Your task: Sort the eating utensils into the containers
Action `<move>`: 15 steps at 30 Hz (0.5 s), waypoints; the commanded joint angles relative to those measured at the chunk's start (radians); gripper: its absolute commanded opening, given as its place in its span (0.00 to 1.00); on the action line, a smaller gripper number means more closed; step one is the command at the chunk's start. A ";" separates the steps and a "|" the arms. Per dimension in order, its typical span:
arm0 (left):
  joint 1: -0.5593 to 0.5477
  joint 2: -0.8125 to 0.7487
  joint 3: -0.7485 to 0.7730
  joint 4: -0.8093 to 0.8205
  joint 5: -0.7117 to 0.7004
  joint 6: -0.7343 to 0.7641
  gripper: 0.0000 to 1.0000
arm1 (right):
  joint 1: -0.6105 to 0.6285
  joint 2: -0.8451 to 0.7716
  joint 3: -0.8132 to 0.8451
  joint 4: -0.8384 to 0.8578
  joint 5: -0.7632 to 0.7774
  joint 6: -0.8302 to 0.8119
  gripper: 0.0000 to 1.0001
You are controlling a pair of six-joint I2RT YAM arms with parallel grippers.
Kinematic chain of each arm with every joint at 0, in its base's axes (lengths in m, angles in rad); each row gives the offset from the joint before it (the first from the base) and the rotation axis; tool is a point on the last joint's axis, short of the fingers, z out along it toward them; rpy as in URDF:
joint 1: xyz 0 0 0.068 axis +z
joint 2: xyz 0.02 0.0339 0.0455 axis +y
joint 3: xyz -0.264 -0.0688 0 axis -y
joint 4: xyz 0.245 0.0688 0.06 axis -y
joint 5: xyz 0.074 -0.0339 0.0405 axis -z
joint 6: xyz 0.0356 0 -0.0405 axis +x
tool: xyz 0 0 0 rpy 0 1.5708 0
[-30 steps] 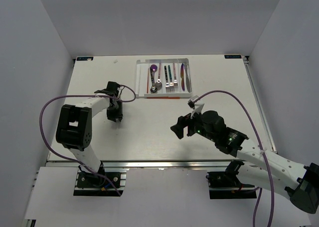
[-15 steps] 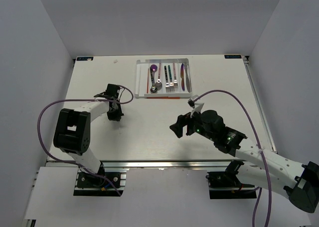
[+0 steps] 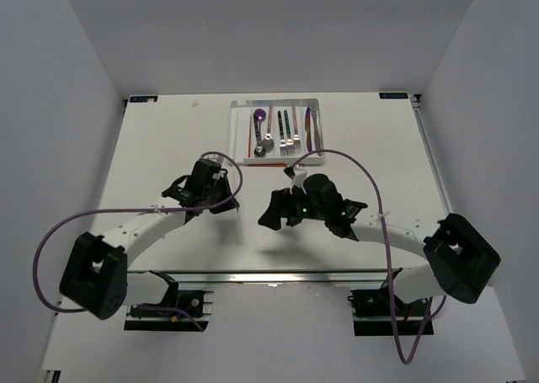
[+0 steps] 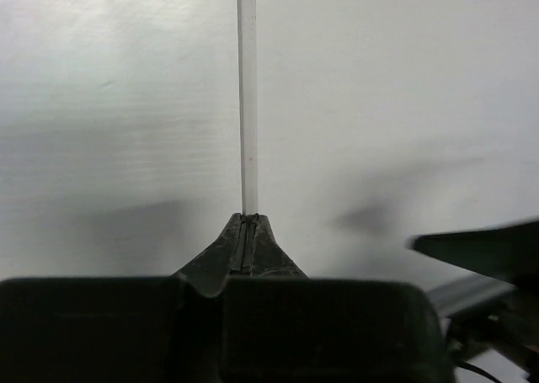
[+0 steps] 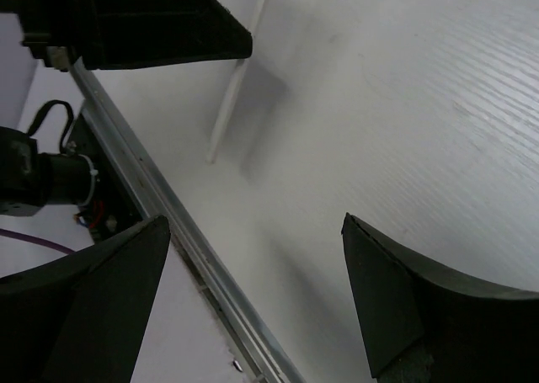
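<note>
- White walls (image 3: 253, 29) box in a white table (image 3: 152, 147). The tray (image 3: 319, 130) sits at the table's far middle, with spoons (image 3: 260, 147), forks (image 3: 288, 143) and a knife (image 3: 309, 129) in its long compartments.
- The left gripper (image 4: 246, 223) is well nearer than the tray and a little left of it. Its jaws are pressed together partway along a thin white chopstick (image 4: 247, 97).
- The chopstick juts out on both sides of the tips over bare table. Judging by its offset shadow in the right wrist view, a free end hangs clear of the surface.
- Handling, as I judge it: light, stiff, smooth and very narrow, so a pinch at the very end would let it pivot or slide. A hold nearer the middle, jaws square across its width, is steadier. It needs only light pressure and should go down lengthwise along a compartment.
- A red chopstick (image 3: 274, 165) lies on the table just beside the tray's near rim — outside it, so not yet sorted. It looks equally slim and sits flat, so it would need a low pinch from above.
- The right gripper (image 5: 253, 223) is nearer than the tray, below its middle. Its fingers are spread wide and hold nothing — it faces the white chopstick close by.
</note>
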 commanded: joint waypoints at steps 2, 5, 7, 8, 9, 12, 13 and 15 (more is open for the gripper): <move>-0.009 -0.136 -0.025 0.167 0.128 -0.081 0.00 | 0.001 0.008 0.062 0.172 -0.075 0.090 0.87; -0.012 -0.187 -0.045 0.232 0.162 -0.109 0.00 | -0.002 -0.033 0.013 0.255 -0.087 0.129 0.87; -0.013 -0.220 -0.056 0.274 0.157 -0.129 0.00 | -0.002 -0.044 0.013 0.289 -0.112 0.132 0.87; -0.012 -0.231 -0.068 0.301 0.166 -0.136 0.00 | -0.002 -0.041 0.024 0.289 -0.121 0.132 0.86; -0.012 -0.237 -0.071 0.343 0.191 -0.158 0.00 | -0.002 -0.036 0.034 0.265 -0.123 0.123 0.86; -0.012 -0.242 -0.062 0.412 0.232 -0.191 0.00 | -0.002 -0.015 0.076 0.217 -0.095 0.092 0.85; -0.012 -0.242 -0.058 0.422 0.254 -0.196 0.00 | -0.002 -0.007 0.083 0.210 -0.086 0.084 0.85; -0.012 -0.248 -0.048 0.443 0.269 -0.210 0.00 | -0.002 0.016 0.111 0.187 -0.077 0.068 0.84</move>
